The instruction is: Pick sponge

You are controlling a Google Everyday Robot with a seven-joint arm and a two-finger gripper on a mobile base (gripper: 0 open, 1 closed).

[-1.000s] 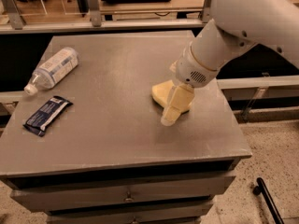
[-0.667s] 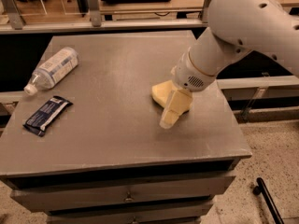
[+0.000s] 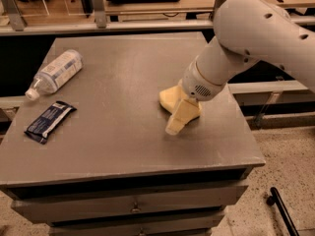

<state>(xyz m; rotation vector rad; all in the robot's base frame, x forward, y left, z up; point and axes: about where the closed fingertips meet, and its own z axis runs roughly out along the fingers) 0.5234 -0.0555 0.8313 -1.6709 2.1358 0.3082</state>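
Observation:
The pale yellow sponge (image 3: 170, 97) lies on the grey table (image 3: 118, 132), right of centre. Only its left part shows; the rest is hidden behind my gripper. My gripper (image 3: 176, 124) reaches down from the white arm (image 3: 246, 38) at the upper right. It sits right over the sponge's near side, with its tip touching or almost touching the tabletop. I cannot tell whether it holds the sponge.
A clear plastic bottle (image 3: 54, 73) lies on its side at the table's far left. A dark blue snack packet (image 3: 49, 121) lies in front of it near the left edge. The table's front and right edges are well clear of the gripper.
The gripper has shifted slightly left and down at the sponge, and the arm has leaned further over the table. The sponge, bottle and packet have not moved.

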